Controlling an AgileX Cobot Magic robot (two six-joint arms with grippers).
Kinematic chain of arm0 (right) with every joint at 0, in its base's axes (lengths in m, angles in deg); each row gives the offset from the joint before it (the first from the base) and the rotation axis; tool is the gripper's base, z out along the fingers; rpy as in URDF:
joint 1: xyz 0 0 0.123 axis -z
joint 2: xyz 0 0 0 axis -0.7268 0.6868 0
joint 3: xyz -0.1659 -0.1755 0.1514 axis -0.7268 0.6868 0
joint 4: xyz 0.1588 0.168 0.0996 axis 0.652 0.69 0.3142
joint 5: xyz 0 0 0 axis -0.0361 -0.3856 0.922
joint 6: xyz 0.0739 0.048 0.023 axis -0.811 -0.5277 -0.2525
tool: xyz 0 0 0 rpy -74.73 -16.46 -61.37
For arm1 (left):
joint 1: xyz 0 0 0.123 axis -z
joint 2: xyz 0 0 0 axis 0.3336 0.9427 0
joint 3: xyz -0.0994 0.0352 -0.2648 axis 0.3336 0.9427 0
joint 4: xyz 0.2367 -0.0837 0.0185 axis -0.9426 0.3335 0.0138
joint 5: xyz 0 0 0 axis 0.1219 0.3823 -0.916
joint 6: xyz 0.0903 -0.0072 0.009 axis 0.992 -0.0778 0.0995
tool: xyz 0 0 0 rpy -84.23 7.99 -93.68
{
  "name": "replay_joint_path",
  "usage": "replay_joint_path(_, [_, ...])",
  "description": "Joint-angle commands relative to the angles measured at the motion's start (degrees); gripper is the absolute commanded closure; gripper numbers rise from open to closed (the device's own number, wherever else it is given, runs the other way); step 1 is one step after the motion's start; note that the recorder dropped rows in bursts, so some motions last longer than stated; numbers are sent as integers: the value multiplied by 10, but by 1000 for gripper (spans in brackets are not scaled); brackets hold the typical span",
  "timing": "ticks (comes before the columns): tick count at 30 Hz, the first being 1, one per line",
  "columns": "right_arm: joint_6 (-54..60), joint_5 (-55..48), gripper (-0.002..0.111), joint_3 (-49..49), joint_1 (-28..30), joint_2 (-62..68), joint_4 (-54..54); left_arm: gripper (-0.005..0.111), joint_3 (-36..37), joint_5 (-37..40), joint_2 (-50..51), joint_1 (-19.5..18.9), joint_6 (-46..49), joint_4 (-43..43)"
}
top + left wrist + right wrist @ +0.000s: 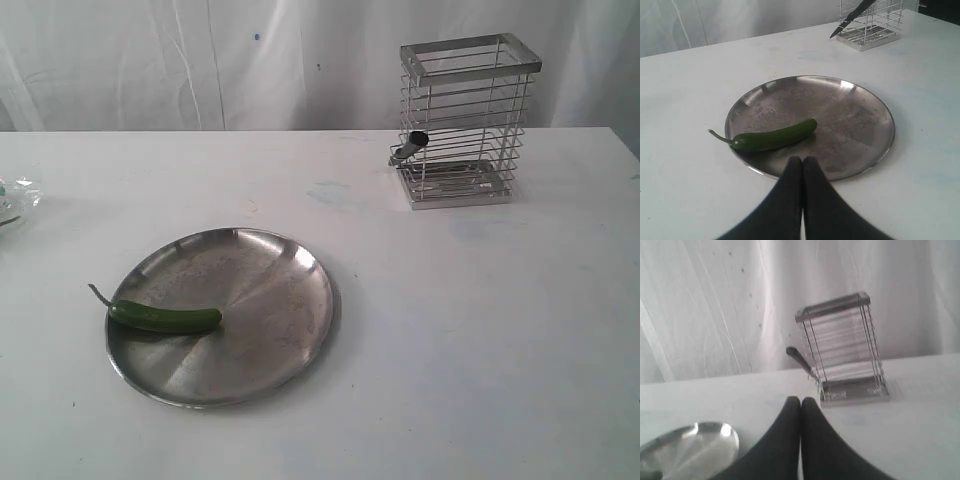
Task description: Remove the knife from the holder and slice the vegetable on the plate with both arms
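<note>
While both jaws are closed empty, the vegetable (775, 138) lies near the left pair.

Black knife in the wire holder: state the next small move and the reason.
Probably open the shut right gripper and ease it toward the slim black knife, whose end pokes out through the side of the silver wire holder; nothing is held yet, and closed jaws cannot grasp.

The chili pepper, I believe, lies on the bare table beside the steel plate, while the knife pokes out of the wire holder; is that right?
Not quite: the exterior view shows the chili pepper lying on the steel plate, near its rim, not on the table beside it. The knife does poke out of the wire holder.
</note>
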Motion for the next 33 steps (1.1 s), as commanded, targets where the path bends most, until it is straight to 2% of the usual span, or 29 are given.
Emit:
replay_joint_path(1, [2,96,108,4,3,-4,0,107,3,-4,-2,2,-5,8])
replay_joint_path(4, [-1,147,108,4,3,-4,1,107,3,-4,-2,2,-5,8])
replay_joint_path(9, [-109,166,108,4,1,-4,-3,107,3,-4,-2,2,-5,8])
replay_joint_path(12, [-195,105,108,-22,-8,-4,-73,107,3,-4,-2,2,-5,8])
replay_joint_path(15, [-252,39,108,-107,-29,22,-174,107,3,-4,-2,2,-5,8])
replay_joint_path(17, [-251,-3,108,-173,-53,72,-195,107,3,-4,-2,2,-5,8])
replay_joint_path(21, [-139,-145,108,-300,-117,216,-171,107,3,-4,-2,2,-5,8])
replay_joint_path(25, [140,-356,108,-460,-176,394,-36,107,3,-4,-2,2,-4,8])
replay_joint_path(27, [207,-433,105,-532,-184,484,-17,107,3,-4,-2,2,-4,8])
replay_joint_path(30, [215,-488,89,-607,-182,603,-24,107,3,-4,-2,2,-4,8])
replay_joint_path(33, [118,-478,72,-645,-181,686,-38,107,3,-4,-2,2,-4,8])
